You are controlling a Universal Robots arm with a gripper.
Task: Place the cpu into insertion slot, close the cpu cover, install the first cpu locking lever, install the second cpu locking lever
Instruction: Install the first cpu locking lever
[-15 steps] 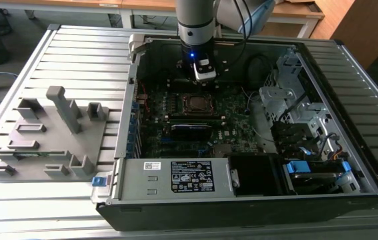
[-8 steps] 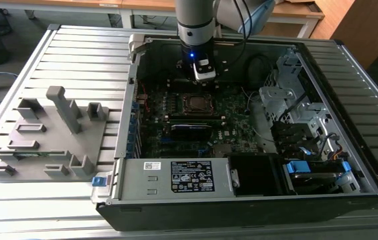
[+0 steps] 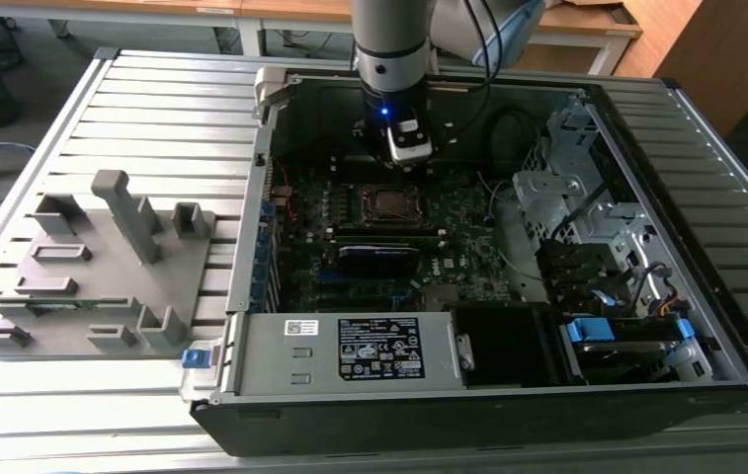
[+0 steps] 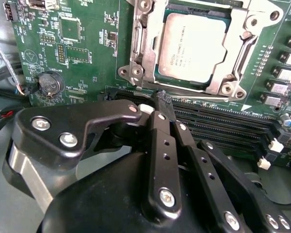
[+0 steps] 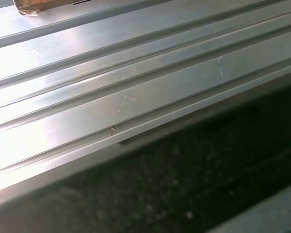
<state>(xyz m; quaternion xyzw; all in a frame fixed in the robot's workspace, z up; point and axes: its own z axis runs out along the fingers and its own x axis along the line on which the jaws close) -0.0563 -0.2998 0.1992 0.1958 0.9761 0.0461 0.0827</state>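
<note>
The cpu (image 4: 191, 46), a flat silver-grey square, lies in the insertion slot (image 3: 388, 203) on the green board. The cpu cover (image 4: 235, 58), a silver frame plate, lies flat over the chip's edges, with the chip's top showing through its cut-out. My gripper (image 4: 165, 99) hangs just beside the socket, over the memory slots. Its black fingers (image 4: 157, 141) meet at the tips and hold nothing. In the exterior view the gripper (image 3: 409, 158) sits just above the socket, inside the open computer case. I cannot tell how the locking levers stand.
Long black memory slots (image 4: 223, 124) run beside the socket, and a coin battery (image 4: 51, 83) sits on the board. The power supply (image 3: 361, 346) and drive cage (image 3: 585, 197) crowd the case. A grey fixture tray (image 3: 84, 276) lies at the exterior view's left on the ribbed metal table (image 5: 111, 73).
</note>
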